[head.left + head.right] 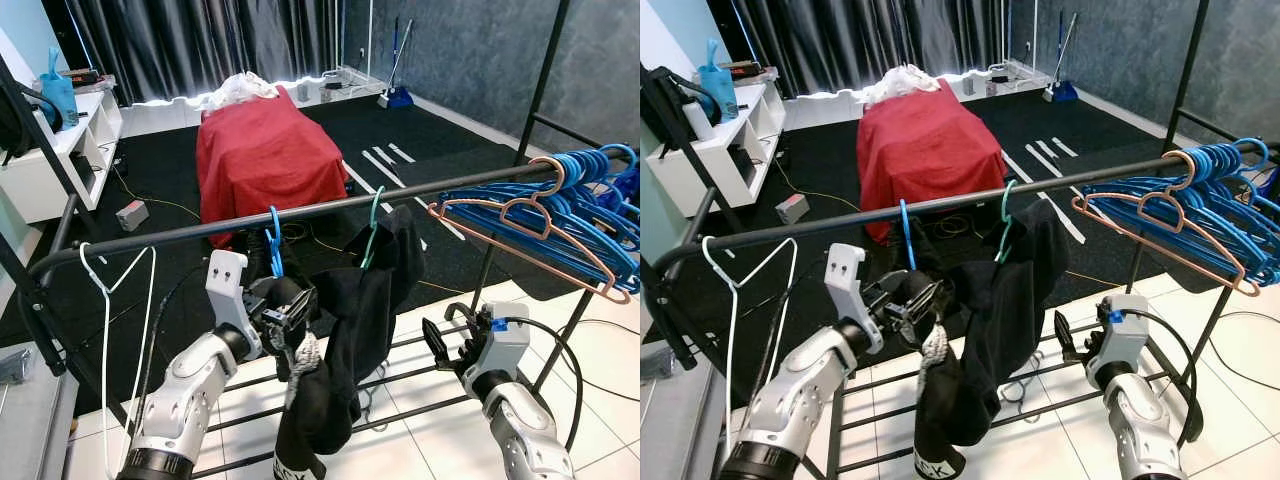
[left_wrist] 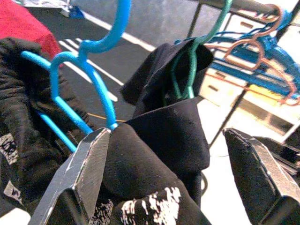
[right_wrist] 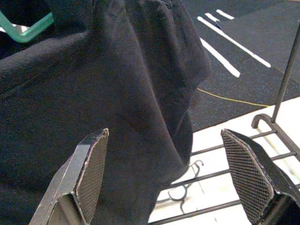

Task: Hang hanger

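Already hooked over the black rail (image 1: pixel 330 207) near the middle of the head views, the blue hanger (image 1: pixel 273 243) carries a dark garment (image 1: pixel 300 380) that sags in a bundle toward the lower centre of the frame, so the hanging itself looks done or very nearly so. The left gripper (image 1: pixel 285 318) sits just below that hook, at centre-left, its jaws apart in the left wrist view with a fold of the black cloth lying between them; whether they bear on the cloth cannot be told, and I judge the gripper is there to steady the load until the hook has settled. Just beside it, toward the right of the frame, a green hanger (image 1: pixel 373 228) holds a second black garment (image 1: pixel 385 290), draped close enough that the two pieces of clothing touch. The right gripper (image 1: pixel 447 345) waits at lower right, well below the rail, jaws spread wide and holding nothing, pointed at the hanging cloth as if ready to help. A bare white wire hanger (image 1: pixel 120 290) hangs at the left end of the rail, and a crowded row of blue hangers (image 1: pixel 570 215) fronted by a pink hanger (image 1: pixel 530 235) fills the right end, which leaves the middle stretch as the free spot. Behind the rack a red cloth (image 1: pixel 265 150) covers something on the dark floor.
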`<state>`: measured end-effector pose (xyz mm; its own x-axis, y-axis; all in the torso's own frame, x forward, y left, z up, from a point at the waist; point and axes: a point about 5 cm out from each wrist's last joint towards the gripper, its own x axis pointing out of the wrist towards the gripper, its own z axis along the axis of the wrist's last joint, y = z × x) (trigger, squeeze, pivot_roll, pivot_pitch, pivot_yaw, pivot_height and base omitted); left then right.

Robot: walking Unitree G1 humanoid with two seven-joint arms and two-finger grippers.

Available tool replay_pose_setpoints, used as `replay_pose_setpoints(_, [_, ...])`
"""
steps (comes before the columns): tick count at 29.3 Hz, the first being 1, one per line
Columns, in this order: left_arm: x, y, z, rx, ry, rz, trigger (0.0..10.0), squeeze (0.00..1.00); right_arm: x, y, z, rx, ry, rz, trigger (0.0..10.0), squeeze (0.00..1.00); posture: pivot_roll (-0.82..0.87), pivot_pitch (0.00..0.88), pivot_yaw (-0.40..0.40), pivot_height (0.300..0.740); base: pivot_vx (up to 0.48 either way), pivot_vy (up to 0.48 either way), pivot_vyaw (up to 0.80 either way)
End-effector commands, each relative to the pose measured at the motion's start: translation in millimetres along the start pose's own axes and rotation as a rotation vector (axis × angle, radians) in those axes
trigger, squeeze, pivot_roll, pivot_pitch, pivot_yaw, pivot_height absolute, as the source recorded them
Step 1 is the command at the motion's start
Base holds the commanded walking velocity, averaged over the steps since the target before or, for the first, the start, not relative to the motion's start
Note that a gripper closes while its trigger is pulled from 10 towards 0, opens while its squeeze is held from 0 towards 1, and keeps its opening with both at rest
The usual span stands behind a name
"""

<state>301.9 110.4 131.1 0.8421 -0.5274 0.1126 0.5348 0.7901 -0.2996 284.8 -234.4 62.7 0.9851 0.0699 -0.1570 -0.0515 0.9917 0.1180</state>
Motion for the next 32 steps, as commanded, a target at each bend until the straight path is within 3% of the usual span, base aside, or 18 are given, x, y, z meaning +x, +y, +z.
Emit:
replay_pose_setpoints(1, [-2.4,0.5,0.4,-0.022,-0.001,0.004,10.0,0.00,0.0,1.7,-1.6,0.003,0.011,0.003,10.0,0.00,-0.20,0.000,0.041,0.740,0.000,0.000,0.00])
replay_pose_setpoints(5, [1.4,-6.9,7.0,-0.057,-0.018,0.002,10.0,0.00,-0.2,1.2,-1.6,0.002,0.013,0.003,10.0,0.00,-0.20,0.000,0.038,0.740,0.000,0.000,0.00])
replay_pose_setpoints(6, [4.7,-13.2,3.8,0.000,0.026,0.015,10.0,0.00,-0.3,0.9,-1.6,0.002,0.014,0.003,10.0,0.00,-0.20,0.000,0.039,0.740,0.000,0.000,0.00])
replay_pose_setpoints(8, [4.7,-13.2,3.8,0.000,0.026,0.015,10.0,0.00,-0.3,0.9,-1.6,0.002,0.014,0.003,10.0,0.00,-0.20,0.000,0.039,0.740,0.000,0.000,0.00])
replay_pose_setpoints(10, [8.4,-20.1,-7.5,0.136,0.130,0.073,10.0,0.00,-0.5,0.5,-1.6,0.001,0.015,0.002,10.0,0.00,-0.20,0.000,0.040,0.740,0.000,0.000,0.00])
replay_pose_setpoints(12, [8.7,-21.4,-11.9,0.171,0.164,0.102,10.0,0.00,-0.7,0.5,-1.7,0.002,0.015,0.002,10.0,0.00,-0.20,0.000,0.041,0.740,0.000,0.000,0.00])
replay_pose_setpoints(13, [9.2,-20.8,-17.5,0.210,0.197,0.156,10.0,0.00,-0.8,1.0,-1.7,0.002,0.014,0.001,10.0,0.00,-0.20,0.000,0.040,0.740,0.000,0.000,0.00])
replay_pose_setpoints(21, [9.4,-8.6,-21.9,0.308,0.224,0.242,10.0,0.00,-0.8,2.3,-1.9,0.006,0.013,0.002,10.0,0.00,-0.21,0.000,0.044,0.740,0.000,0.000,0.00])
replay_pose_setpoints(22, [8.8,-0.7,-16.8,0.313,0.215,0.282,10.0,0.00,-0.9,2.5,-2.1,0.008,0.012,0.002,10.0,0.00,-0.21,0.000,0.047,0.740,0.000,0.000,0.00])
replay_pose_setpoints(26, [8.1,7.6,-11.3,0.300,0.196,0.328,10.0,0.00,-1.2,2.3,-2.2,0.010,0.012,0.000,10.0,0.00,-0.22,0.000,0.048,0.740,0.000,0.000,0.00])
replay_pose_setpoints(32, [8.6,9.5,-7.2,0.301,0.165,0.360,10.0,0.00,-1.8,2.2,-1.9,0.011,0.011,-0.001,10.0,0.00,-0.22,0.000,0.048,0.740,0.000,0.000,0.00])
